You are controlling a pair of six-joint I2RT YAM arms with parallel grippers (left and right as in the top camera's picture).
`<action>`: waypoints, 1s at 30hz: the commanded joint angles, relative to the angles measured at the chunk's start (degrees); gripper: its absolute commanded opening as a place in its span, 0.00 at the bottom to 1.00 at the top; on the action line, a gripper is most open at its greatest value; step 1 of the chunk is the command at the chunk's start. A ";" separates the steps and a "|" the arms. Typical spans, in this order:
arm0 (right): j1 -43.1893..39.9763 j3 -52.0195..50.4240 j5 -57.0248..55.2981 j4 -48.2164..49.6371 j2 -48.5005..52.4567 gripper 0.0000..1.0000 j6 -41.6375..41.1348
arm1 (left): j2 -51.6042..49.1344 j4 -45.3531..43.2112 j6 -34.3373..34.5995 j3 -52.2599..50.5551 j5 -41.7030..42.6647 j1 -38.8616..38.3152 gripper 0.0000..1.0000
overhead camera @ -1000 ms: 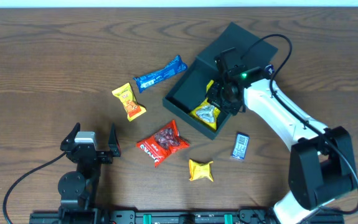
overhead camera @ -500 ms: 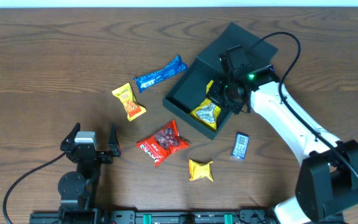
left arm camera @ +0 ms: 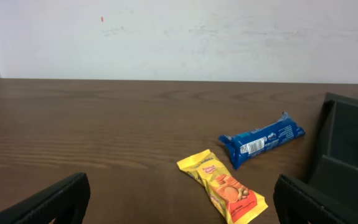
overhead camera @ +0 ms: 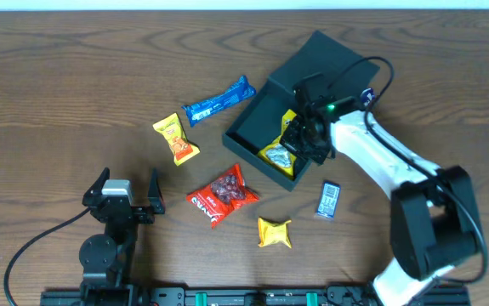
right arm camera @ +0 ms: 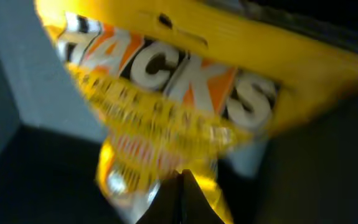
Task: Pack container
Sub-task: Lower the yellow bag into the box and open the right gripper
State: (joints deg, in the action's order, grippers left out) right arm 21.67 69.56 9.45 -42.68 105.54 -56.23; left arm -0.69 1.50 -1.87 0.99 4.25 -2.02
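Right gripper (overhead camera: pixel 306 136) low inside open container (overhead camera: pixel 255 119), directly over yellow snack packet (overhead camera: pixel 280 156); cannot tell if clamped. One packet in. Six more lie on counter (overhead camera: pixel 57 85); small blue packet (overhead camera: pixel 329 200) just beside the gripper. Left gripper (overhead camera: pixel 127 189) apart, idle, well away.

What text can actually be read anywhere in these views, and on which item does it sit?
"ACKS": large white letters on the yellow packet lying in the container, seen in the right wrist view. The start of the word is cut off and the smaller print below is blurred.
Blue wrapper: white label print, too small to read.
Yellow-orange packet: print too small to read.
Red packet: white lettering, unreadable.
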 commanded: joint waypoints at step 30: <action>1.25 -0.24 1.03 2.21 -1.53 0.02 1.68 | 0.11 2.51 0.17 -0.74 0.66 0.13 0.95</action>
State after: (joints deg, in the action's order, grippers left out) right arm 22.26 69.30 11.29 -40.75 103.13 -55.66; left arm -0.69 1.50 -1.87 0.99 4.25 -2.02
